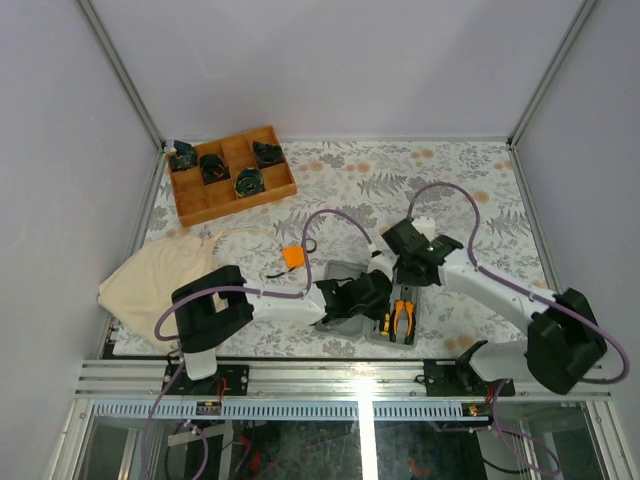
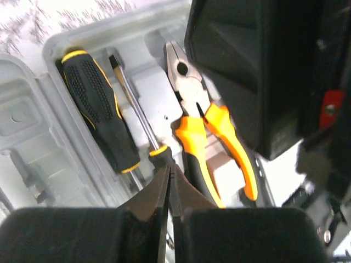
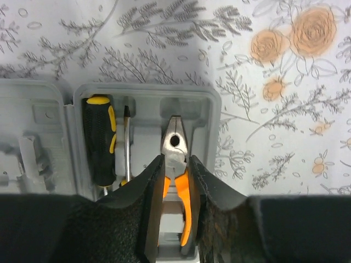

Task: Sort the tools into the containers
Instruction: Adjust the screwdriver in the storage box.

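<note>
The grey case (image 1: 340,272) lies open at the front middle of the table. Its right half (image 3: 197,96) holds a black-and-yellow screwdriver (image 3: 98,139), a thin screwdriver (image 3: 127,142) and the orange-handled pliers (image 3: 175,145). My right gripper (image 3: 176,164) stands over the pliers, its fingers a narrow gap apart and not gripping them, while the pliers lie in their slot. My left gripper (image 2: 170,175) is shut and empty, with its tip at the thin screwdriver's handle (image 2: 159,152), beside the pliers (image 2: 192,109). An orange tape measure (image 1: 293,256) lies on the table left of the case.
A brown wooden divided tray (image 1: 232,172) with black parts stands at the back left. A beige cloth bag (image 1: 160,275) lies at the front left. The case's left half (image 3: 33,126) shows moulded slots. Both arms crowd together over the case (image 1: 385,290).
</note>
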Robot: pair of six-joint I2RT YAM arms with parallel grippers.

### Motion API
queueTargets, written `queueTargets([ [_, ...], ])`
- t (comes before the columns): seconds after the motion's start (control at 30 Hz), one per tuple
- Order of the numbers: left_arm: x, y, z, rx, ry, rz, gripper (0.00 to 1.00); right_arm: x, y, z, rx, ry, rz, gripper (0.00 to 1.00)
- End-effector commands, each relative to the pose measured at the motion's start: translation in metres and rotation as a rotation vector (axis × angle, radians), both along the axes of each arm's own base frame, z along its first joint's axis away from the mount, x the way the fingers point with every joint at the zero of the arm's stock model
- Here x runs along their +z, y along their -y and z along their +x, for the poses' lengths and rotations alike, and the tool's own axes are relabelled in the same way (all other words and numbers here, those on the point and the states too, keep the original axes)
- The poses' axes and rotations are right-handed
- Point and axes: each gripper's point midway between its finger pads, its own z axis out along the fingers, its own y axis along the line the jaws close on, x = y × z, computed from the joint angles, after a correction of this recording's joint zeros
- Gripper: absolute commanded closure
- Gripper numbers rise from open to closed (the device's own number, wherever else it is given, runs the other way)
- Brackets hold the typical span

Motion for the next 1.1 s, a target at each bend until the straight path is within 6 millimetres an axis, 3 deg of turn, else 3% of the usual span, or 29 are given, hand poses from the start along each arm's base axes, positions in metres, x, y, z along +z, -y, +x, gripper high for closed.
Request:
queueTargets([
  [0.0, -0.075, -0.101, -0.059, -0.057, -0.283, 0.426, 0.98, 0.046, -0.034, -0.003, 0.021, 0.17, 0.245, 0.69],
  [0.2, -0.019, -0.06, -0.036, -0.06, -0.204, 0.287, 0.93, 0.039, -0.019, -0.013, -0.024, 0.203, 0.262, 0.69],
  [0.33, 0.006, -0.048, -0.029, -0.067, -0.17, 0.227, 0.92, 0.034, -0.013, -0.016, -0.041, 0.194, 0.242, 0.69],
  [0.6, 0.015, -0.051, -0.03, -0.074, -0.141, 0.177, 0.84, 0.035, -0.005, -0.018, -0.088, 0.212, 0.233, 0.68],
  [0.77, 0.04, -0.042, -0.03, -0.093, -0.11, 0.066, 0.75, 0.04, -0.006, -0.028, -0.061, 0.205, 0.278, 0.64],
  [0.93, 0.085, -0.034, -0.02, -0.096, -0.036, -0.027, 0.68, 0.016, -0.014, -0.053, -0.03, 0.087, 0.336, 0.61],
  [1.07, 0.095, -0.052, -0.007, -0.04, -0.014, -0.025, 0.67, -0.003, 0.001, -0.065, -0.074, 0.036, 0.276, 0.6],
])
